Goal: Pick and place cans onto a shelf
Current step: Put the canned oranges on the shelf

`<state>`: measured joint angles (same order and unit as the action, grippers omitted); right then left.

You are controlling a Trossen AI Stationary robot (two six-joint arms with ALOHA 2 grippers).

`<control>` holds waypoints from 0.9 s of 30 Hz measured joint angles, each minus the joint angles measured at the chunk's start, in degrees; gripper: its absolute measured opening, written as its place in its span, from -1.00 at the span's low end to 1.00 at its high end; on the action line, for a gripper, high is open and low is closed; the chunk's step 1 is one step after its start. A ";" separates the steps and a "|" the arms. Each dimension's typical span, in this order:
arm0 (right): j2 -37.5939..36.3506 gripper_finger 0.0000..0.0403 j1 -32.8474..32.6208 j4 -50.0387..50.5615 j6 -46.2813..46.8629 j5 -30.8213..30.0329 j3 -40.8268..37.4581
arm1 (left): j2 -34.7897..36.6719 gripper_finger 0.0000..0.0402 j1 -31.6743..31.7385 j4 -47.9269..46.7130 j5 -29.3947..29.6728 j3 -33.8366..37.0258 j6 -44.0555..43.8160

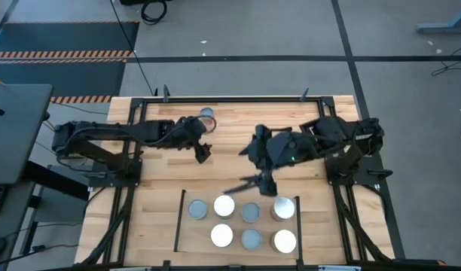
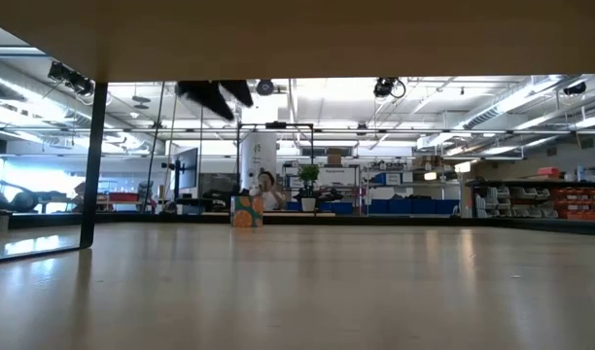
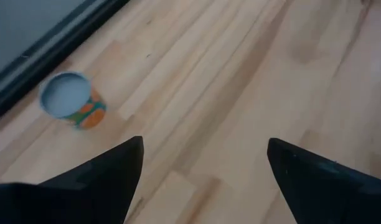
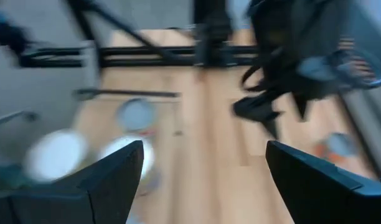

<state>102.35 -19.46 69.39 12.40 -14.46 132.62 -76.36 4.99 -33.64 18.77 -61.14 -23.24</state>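
One can with an orange-brown side and a grey top (image 1: 207,114) stands upright near the table's far edge; it also shows in the left wrist view (image 3: 70,101) and the low view (image 2: 244,212). My left gripper (image 1: 203,150) is open and empty, a little nearer than that can, which lies ahead of its fingers (image 3: 203,180). Several grey and white cans (image 1: 224,205) stand on the pale wood shelf (image 1: 196,235) at the table's near edge. My right gripper (image 1: 249,187) hangs open and empty just beyond the shelf's far edge; the right wrist view (image 4: 203,180) is blurred.
Two thin black bars (image 1: 179,218) (image 1: 298,222) edge the shelf. Bare planked tabletop (image 1: 230,132) lies between the two arms and the far can. A black frame rail (image 1: 238,98) runs along the table's far edge.
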 joint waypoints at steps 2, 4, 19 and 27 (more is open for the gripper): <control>0.02 0.72 1.71 0.16 -0.10 -3.12 0.00 | 0.04 0.73 3.50 5.81 -3.41 4.36 3.09; 0.02 0.72 3.54 0.14 -0.48 -5.89 -0.02 | 0.39 0.73 6.67 11.13 -3.66 8.70 7.09; 0.74 0.72 19.21 -1.15 5.93 -13.27 -0.09 | -6.08 0.73 22.51 52.78 -0.79 28.87 11.95; 0.83 0.72 22.28 -3.55 5.60 -13.55 -0.09 | -14.21 0.73 23.19 61.89 0.97 28.38 11.45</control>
<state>103.18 2.82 65.84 18.00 -28.01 132.53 -90.56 28.18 28.26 19.74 -32.75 -11.80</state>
